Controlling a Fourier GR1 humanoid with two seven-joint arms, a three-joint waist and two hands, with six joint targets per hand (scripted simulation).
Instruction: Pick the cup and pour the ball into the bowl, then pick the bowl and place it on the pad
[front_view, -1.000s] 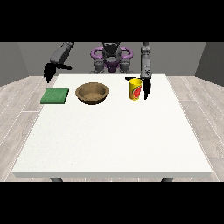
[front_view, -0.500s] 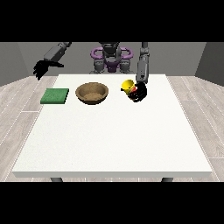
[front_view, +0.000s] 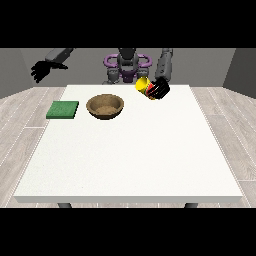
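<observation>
item, nearest: counter (front_view: 130, 160), white, its near half bare. item, mid-counter toward the view's left: wooden bowl (front_view: 105, 106), upright, mouth up, nothing visible inside; just beside it, further left and apart from it, the green pad (front_view: 63, 109), flat. item, far edge at the view's right: yellow cup (front_view: 143, 85), lifted off the counter, tilted with its mouth toward the view's left, fingers of the robot hand at the view's right (front_view: 160, 90) curled round it; ball not visible, whether inside the cup cannot be told. item, far left: second robot hand (front_view: 40, 71), raised off the counter's side, holding nothing, fingers loosely spread. handling note, as judgement: cup hangs well right of the bowl, so carry it over the bowl's middle before tipping further, keep the mouth low, near the rim.
</observation>
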